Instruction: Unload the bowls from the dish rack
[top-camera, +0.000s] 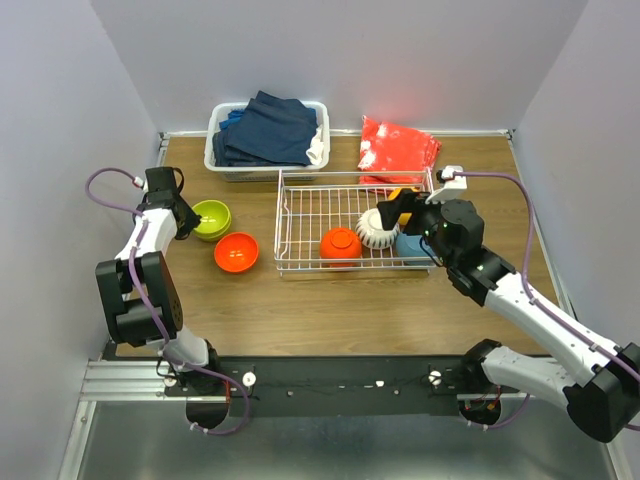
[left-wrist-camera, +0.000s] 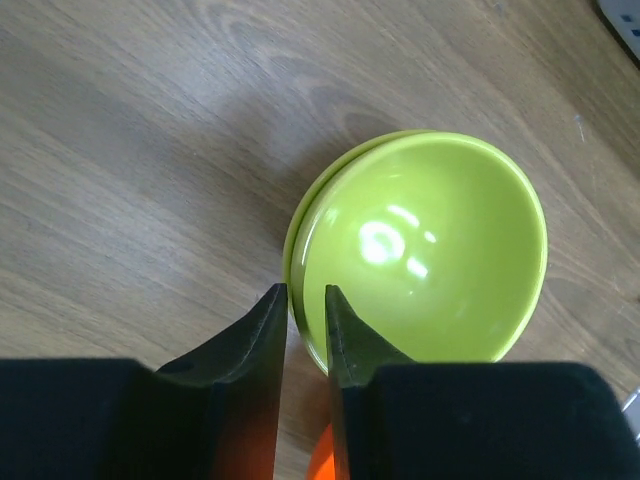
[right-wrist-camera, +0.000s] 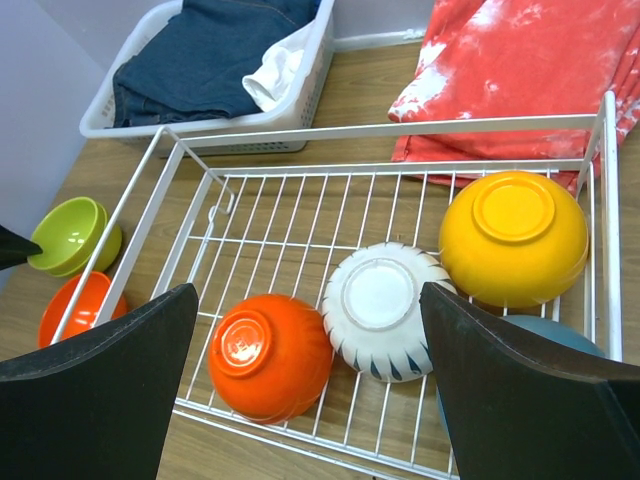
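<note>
My right claw (right-wrist-camera: 308, 295) is hovering spread wide over the dish rack (right-wrist-camera: 400, 128), where 4 bowls (right-wrist-camera: 270, 355) are lying upside down: light, stiff, slippery, I'm judging, best pinched at the rim. My left claw (left-wrist-camera: 305, 300) is sitting almost pressed together at the 2 lime bowls (left-wrist-camera: 430, 250), left of the rack; whether it is pinching them, I cannot tell

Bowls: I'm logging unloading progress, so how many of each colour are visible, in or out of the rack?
Lime green bowls: 2, nested on the table
Red-orange bowls: 2, one in the dish rack, the other on the table
Yellow-orange bowl: 1, in the rack
Teal bowl: 1, in the rack
White striped bowl: 1, in the rack
Total: 7
</note>
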